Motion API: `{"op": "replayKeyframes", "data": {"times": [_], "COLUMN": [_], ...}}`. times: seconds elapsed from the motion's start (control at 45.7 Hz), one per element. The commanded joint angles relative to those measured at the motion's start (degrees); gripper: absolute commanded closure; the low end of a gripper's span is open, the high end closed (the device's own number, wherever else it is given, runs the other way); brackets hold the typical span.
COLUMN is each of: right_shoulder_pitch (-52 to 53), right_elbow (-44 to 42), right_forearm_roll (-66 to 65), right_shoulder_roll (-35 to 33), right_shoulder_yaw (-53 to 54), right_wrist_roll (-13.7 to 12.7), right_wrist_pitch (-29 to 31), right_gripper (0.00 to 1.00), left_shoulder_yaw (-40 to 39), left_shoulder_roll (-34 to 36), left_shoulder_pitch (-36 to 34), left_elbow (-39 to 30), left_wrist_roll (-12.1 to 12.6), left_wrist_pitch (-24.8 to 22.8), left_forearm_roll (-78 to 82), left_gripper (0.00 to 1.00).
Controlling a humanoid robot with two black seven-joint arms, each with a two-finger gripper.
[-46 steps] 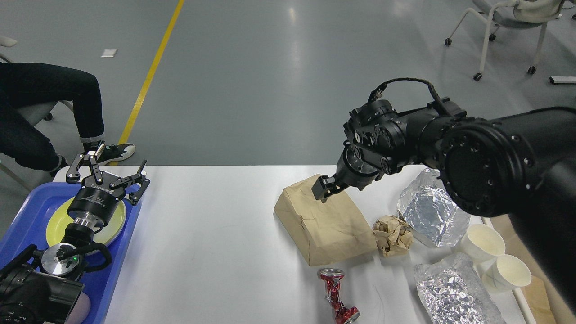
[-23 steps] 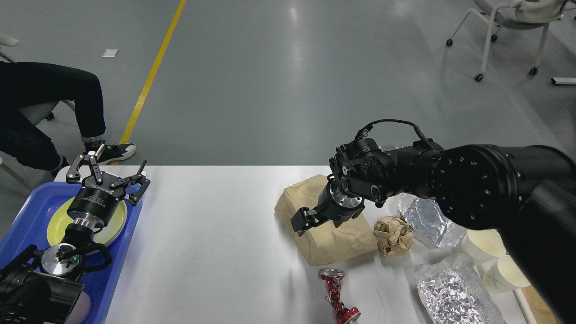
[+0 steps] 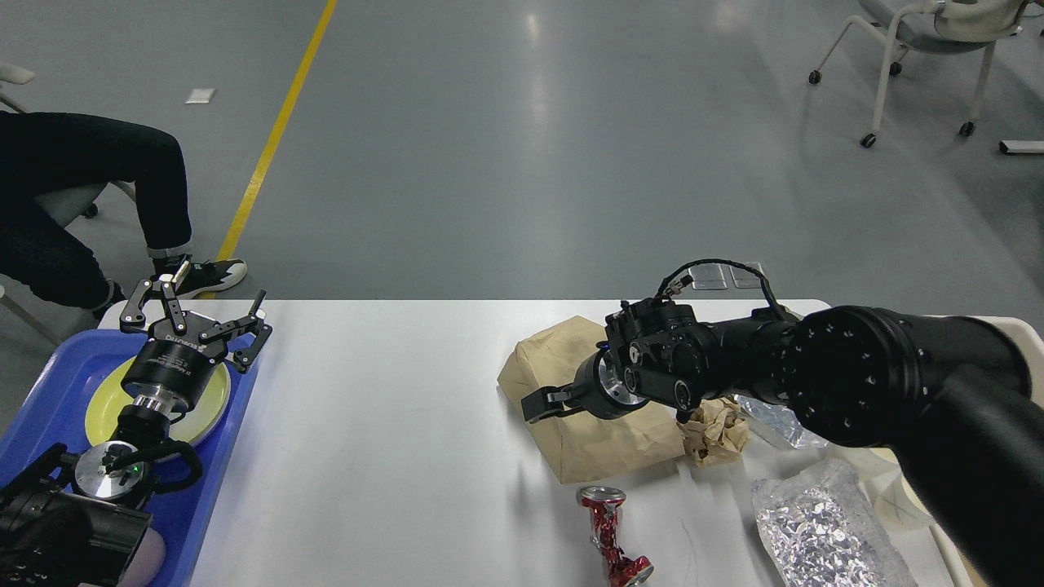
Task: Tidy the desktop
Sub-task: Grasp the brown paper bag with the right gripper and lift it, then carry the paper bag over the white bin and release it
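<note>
So the white desk (image 3: 391, 424) fills the lower middle of the view, running from a blue tray (image 3: 49, 383) at its left end out past the clutter on the right.

The right gripper (image 3: 545, 403) is low over the left part of a brown paper bag (image 3: 587, 408), pointing left. It's dark and pretty much side-on, so I honestly can't tell if the jaws are spread or pinched, or whether they've got any of the paper. The big black right arm comes in from the right edge and covers a good bit of the stuff behind it.

The left gripper (image 3: 194, 322) hangs over the tray, above a yellow-green plate (image 3: 102, 408) that sits in it. Its jaws are spread wide with nothing between them.

Rest of the mess on the desk:
- a crumpled brown paper ball (image 3: 716, 432) just right of the bag, touching it or close to it
- a crushed red can (image 3: 612, 538) lying on its side in front of the bag, near the front edge
- a shiny foil packet (image 3: 824, 538) in the near right corner
- another bit of foil (image 3: 775, 416) peeking out from under the arm, behind the paper ball

Off the desk, someone's leg in dark trousers (image 3: 90, 187) shows at far left, beside a yellow floor line (image 3: 273, 130), and there's a wheeled chair (image 3: 922, 57) top right on the grey floor.
</note>
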Motion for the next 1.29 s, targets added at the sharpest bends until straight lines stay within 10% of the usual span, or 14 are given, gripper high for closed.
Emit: {"op": "replayKeyframes", "data": {"times": [0.0, 0.284, 0.788, 1.269], "right_shoulder_pitch": [-0.5, -0.1, 14.1, 33.4], "right_elbow": [0.1, -0.3, 8.2, 14.1], "right_forearm_roll": [-0.4, -1.3, -2.2, -2.2], "right_shoulder_roll": [0.0, 0.0, -1.0, -24.8], "right_shoulder_yaw": [0.1, 0.0, 6.2, 16.4], "right_wrist_roll": [0.0, -0.1, 0.1, 0.4], "right_wrist_pitch": [-0.1, 0.0, 0.1, 8.1], "right_gripper": [0.44, 0.99, 1.00, 1.00], "left_shoulder_yaw": [0.0, 0.0, 0.0, 0.0], "left_shoulder_roll": [0.0, 0.0, 0.0, 0.0], "left_shoulder_pitch": [0.0, 0.0, 0.1, 0.1], "left_elbow": [0.0, 0.0, 0.0, 0.1], "left_wrist_roll": [0.0, 0.0, 0.0, 0.0], "left_wrist_pitch": [0.0, 0.0, 0.0, 0.0], "left_forearm_roll": [0.0, 0.0, 0.0, 0.0], "left_gripper": [0.03, 0.04, 0.03, 0.04]}}
